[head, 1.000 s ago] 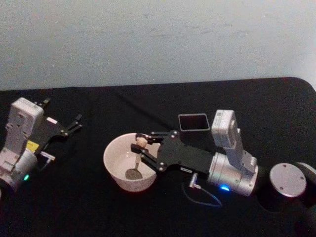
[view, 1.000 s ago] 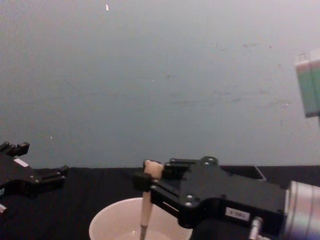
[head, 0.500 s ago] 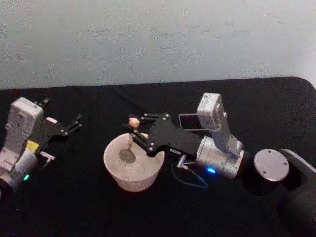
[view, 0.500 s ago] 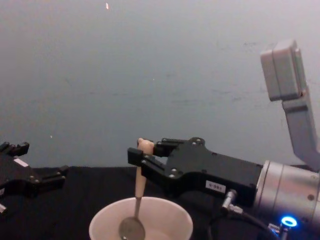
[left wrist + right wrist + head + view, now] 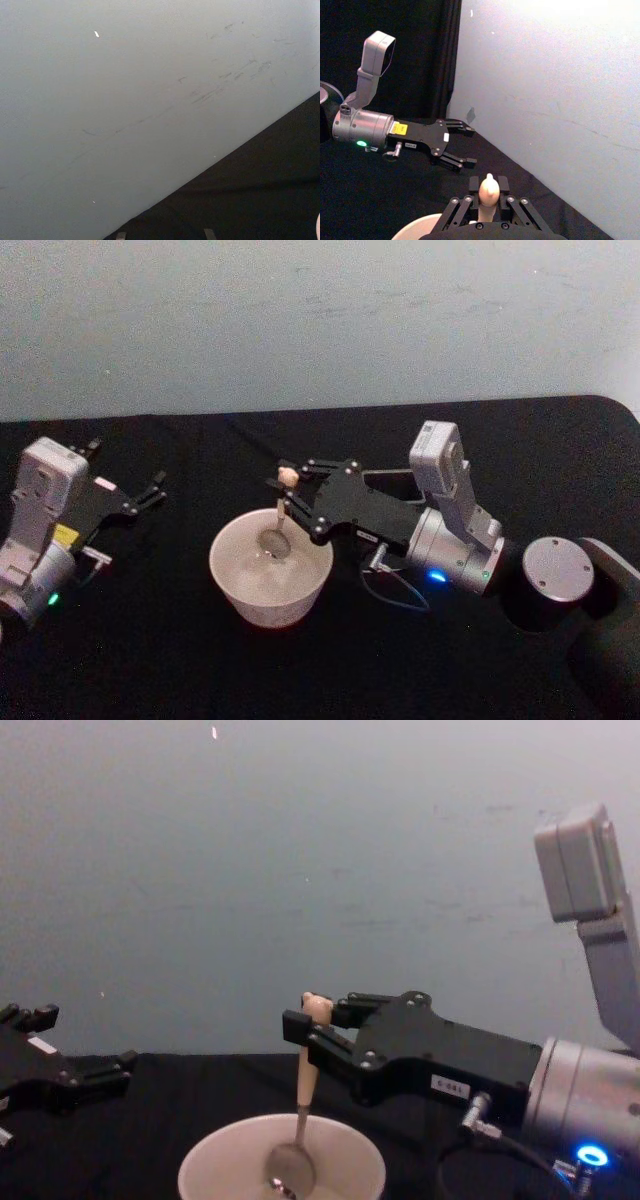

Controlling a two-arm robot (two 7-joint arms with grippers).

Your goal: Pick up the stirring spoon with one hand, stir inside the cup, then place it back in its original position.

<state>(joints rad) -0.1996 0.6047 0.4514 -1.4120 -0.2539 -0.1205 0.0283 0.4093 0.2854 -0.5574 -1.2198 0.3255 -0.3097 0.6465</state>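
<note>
My right gripper is above the far rim of the cup. The cup stands on the table, below the gripper and slightly to its left. The stirring spoon hangs straight down between its fingertips, with the bowl end inside the cup. My left gripper is well apart to the left.

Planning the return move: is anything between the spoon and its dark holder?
Nothing visible does. The right gripper holds the stirring spoon in the cup; the holder sits just behind that gripper's body. The left gripper is parked far left.
</note>
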